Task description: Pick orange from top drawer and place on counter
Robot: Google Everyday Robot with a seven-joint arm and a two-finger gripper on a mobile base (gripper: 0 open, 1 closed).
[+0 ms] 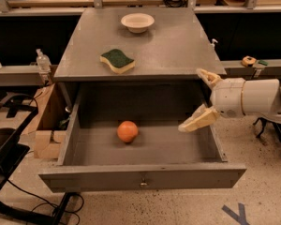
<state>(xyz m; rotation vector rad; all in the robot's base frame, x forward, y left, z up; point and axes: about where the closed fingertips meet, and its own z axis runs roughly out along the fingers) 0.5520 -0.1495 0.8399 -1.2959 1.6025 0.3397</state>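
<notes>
Approach stage of the pick. The hand [189,100] hovers at the right side of the open top drawer [140,176], just above its right wall, with its two fingers spread wide and nothing between them. The orange [127,131] rests on the drawer floor near the middle, slightly left of centre and well apart from the hand.

The next move probably calls for travel leftward and down into the drawer, so that the fingers straddle the fruit before closing. A smooth round fruit is likely to roll if one finger touches it first. The lift must then clear the front edge of the counter [178,46], which stands above the rear of the drawer.

On the counter, a green-and-yellow sponge [117,60] lies near the front left and a small white bowl [137,22] sits at the back; the right half shows bare surface for placement. A tape roll [248,60] lies on the workbench [271,65] behind the arm, out of the path.
</notes>
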